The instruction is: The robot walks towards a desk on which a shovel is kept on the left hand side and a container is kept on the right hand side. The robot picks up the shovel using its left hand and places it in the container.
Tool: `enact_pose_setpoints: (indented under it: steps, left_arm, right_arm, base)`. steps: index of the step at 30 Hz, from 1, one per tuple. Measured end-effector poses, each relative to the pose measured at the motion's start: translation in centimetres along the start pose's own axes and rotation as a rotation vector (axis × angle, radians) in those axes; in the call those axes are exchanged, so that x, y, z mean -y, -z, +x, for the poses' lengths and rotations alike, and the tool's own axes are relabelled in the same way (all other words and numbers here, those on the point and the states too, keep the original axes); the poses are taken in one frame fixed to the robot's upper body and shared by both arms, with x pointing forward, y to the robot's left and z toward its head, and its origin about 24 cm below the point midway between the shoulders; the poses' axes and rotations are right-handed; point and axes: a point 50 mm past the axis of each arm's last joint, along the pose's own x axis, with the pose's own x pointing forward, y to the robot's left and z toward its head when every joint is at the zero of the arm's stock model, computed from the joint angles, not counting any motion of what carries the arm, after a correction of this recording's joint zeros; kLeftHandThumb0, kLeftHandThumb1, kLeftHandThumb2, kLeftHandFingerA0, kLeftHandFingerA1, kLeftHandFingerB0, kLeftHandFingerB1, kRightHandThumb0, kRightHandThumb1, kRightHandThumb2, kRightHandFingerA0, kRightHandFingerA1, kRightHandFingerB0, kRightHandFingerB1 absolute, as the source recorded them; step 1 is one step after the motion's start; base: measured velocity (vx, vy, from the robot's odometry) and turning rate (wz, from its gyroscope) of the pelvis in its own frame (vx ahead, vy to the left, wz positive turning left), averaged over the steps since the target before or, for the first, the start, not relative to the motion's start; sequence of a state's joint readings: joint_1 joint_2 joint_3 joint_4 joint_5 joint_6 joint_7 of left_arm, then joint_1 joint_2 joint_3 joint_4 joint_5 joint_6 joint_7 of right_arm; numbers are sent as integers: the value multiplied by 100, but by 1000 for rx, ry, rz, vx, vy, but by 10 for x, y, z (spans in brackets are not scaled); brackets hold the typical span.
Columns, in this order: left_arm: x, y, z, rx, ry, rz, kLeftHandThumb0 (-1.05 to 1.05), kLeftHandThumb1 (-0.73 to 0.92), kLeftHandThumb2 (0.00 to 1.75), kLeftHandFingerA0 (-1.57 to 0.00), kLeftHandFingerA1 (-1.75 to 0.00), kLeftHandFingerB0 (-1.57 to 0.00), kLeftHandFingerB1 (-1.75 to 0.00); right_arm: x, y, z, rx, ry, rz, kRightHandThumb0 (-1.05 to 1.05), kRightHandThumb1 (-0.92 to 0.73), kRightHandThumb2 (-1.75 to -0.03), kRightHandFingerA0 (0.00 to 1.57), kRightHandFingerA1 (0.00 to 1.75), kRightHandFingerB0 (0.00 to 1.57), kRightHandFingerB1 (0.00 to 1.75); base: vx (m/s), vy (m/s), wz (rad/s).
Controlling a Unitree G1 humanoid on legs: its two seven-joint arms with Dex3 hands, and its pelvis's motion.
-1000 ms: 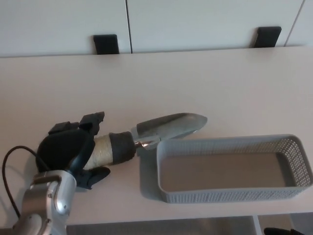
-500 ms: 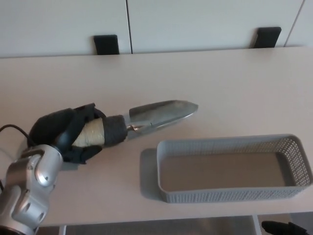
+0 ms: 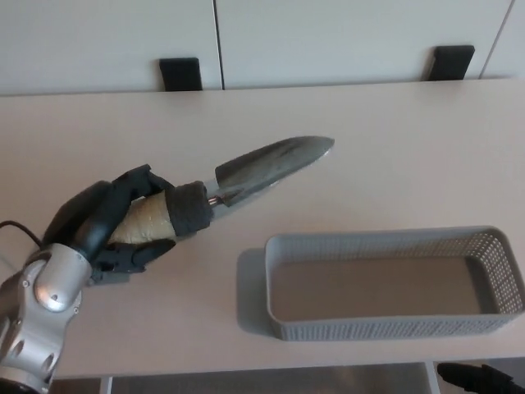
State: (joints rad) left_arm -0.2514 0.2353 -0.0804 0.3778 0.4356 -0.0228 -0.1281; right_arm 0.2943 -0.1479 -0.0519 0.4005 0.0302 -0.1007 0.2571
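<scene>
The left hand point(image 3: 115, 226) is wrapped tight on the handle of the shovel point(image 3: 238, 180), holding it above the desk point(image 3: 394, 139) with the blade pointing up and right, so the carry step looks to be in hand. Next it needs to swing right and lower into the empty container point(image 3: 385, 283). The shovel has a grey metal blade, dark collar and pale wrapped grip

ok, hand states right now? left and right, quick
Left hand: shut on the shovel, fingers wrapped round its handle, blade pointing up and right.
Right hand: partly in view at the bottom right corner.
</scene>
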Motion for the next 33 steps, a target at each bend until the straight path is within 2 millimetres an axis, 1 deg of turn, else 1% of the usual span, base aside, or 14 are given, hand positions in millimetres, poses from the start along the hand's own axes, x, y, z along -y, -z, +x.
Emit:
enact_pose_setpoints:
  steps: [5,9,11,13,14,16,18,19,21,22,24,26,29,33]
  left_arm:
    - [4,-12,-6,62,-1,-89,-43,87,72,-77,-169,-57,-141]
    - [-3,-38,-10,175,-9,-108,-34,88,67,-77,-169,-60,-132]
    - [-4,-52,-13,238,-1,-102,-31,85,65,-69,-167,-63,-124]
    - [-5,-68,-18,308,13,-94,-31,84,65,-69,-166,-60,-135]
    - [-4,-75,-20,341,22,-87,-30,84,63,-64,-171,-58,-130]
    - [-1,-92,-25,409,50,-68,-28,80,65,-64,-160,-63,-128]
    - [5,-105,-30,462,87,-53,-27,82,62,-65,-168,-56,-136]
    - [9,-110,-33,482,112,-46,-30,83,64,-67,-165,-64,-105]
    - [17,-113,-37,497,152,-27,-31,86,63,-66,-169,-67,-104]
    - [21,-114,-39,499,173,-16,-32,86,62,-67,-173,-60,-119]
    - [27,-114,-40,489,216,23,-33,85,62,-69,-173,-61,-128]
    - [34,-113,-41,472,247,74,-30,84,62,-69,-175,-50,-143]
    - [42,-114,-44,462,273,127,-29,83,60,-67,-175,-44,-150]
    - [49,-114,-49,450,288,192,-29,83,61,-65,-175,-46,-141]
  right_arm:
    - [3,-2,1,1,2,-9,11,-58,-58,68,63,47,51]
    - [3,-2,1,0,0,-9,10,-57,-57,70,63,45,50]
    - [3,-2,1,-2,0,-10,11,-57,-57,71,63,45,49]
    - [3,-2,1,-3,0,-11,12,-58,-58,71,63,45,49]
    - [3,-2,1,-4,0,-12,12,-58,-58,72,63,46,49]
    - [4,-2,1,-6,0,-15,10,-58,-57,71,63,45,49]
    - [5,-1,0,-9,0,-15,10,-58,-57,71,63,45,49]
    - [4,0,-1,-13,-1,-15,8,-58,-57,71,63,45,49]
    - [4,5,-4,-28,-5,-20,6,-57,-56,70,62,45,49]
    - [4,7,-5,-35,-6,-22,7,-57,-57,70,62,45,49]
    - [5,9,-6,-45,-8,-28,8,-57,-57,70,62,46,49]
    - [5,9,-6,-45,-9,-28,6,-57,-57,69,61,45,49]
    - [4,8,-5,-43,-13,-31,7,-58,-56,73,63,46,49]
    - [2,6,-2,-40,-22,-39,7,-58,-56,73,63,46,49]
  base:
    - [0,0,0]
    - [0,0,0]
    - [0,0,0]
    - [0,0,0]
    - [0,0,0]
    - [0,0,0]
    - [0,0,0]
    - [0,0,0]
    - [0,0,0]
    - [0,0,0]
    - [0,0,0]
    - [0,0,0]
    - [0,0,0]
    - [0,0,0]
